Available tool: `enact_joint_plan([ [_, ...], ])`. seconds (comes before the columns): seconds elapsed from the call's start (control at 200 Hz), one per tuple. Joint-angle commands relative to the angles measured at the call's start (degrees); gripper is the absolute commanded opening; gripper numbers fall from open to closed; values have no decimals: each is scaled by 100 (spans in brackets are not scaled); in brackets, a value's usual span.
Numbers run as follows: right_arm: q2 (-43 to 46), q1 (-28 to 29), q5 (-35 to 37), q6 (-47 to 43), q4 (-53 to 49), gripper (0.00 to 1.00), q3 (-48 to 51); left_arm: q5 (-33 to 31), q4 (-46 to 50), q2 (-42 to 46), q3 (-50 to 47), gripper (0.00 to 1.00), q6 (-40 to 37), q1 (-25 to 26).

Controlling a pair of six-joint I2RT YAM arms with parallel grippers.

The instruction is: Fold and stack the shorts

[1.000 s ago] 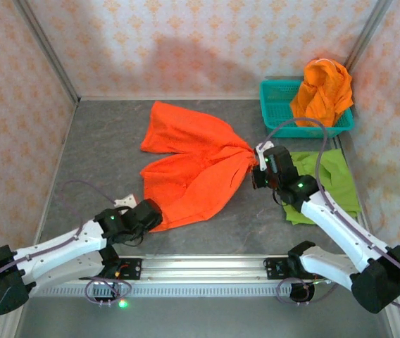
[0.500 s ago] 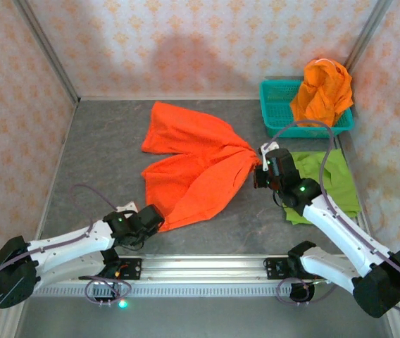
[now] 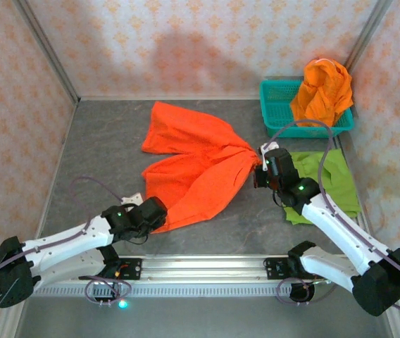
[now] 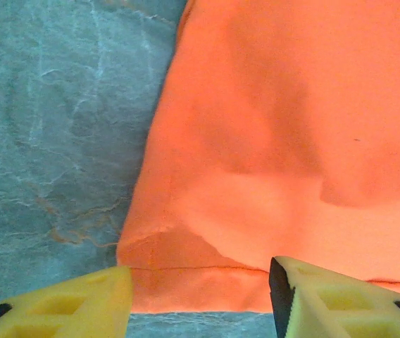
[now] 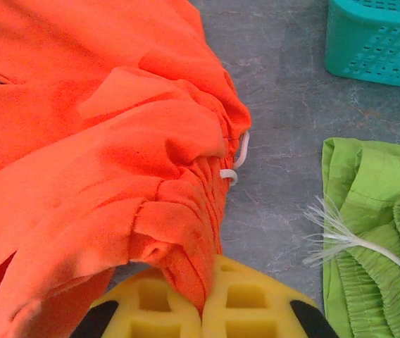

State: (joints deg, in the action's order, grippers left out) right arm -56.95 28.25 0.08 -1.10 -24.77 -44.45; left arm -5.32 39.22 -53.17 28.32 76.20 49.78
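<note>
Grey marbled bench sits boxed in by pale patterned walls.

The left claw is open and low over the bench. Its yellow fingers stand apart on either side of the hem of one leg of the spread orange shorts. The cloth between them lies flat and unpinched. From above, this claw sits at the near left corner of that leg.

The right claw is closed, its yellow pads pressed together on the gathered waistband of the same shorts. The fabric bunches into tight folds there, and a white drawstring loops out just beyond the pinch. From this point the two legs fan out leftward across the middle of the bench.

Just right of the right claw, apart from the orange cloth, the lime green shorts lie flat. They are partly under the right arm, and their frayed white cord trails over the bench.

Beyond them, in the far right corner, stands a teal basket with bunched orange shorts heaped over its right side.
</note>
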Motion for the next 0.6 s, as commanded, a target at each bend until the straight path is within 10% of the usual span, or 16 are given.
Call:
enact_joint_plan([
  [0.0,17,27,221,29,75,0,-23,-30,207,7,4,54,-121,6],
  [0.596,-53,23,315,24,33,0,-3,405,-93,-1087,139,53,-701,15],
])
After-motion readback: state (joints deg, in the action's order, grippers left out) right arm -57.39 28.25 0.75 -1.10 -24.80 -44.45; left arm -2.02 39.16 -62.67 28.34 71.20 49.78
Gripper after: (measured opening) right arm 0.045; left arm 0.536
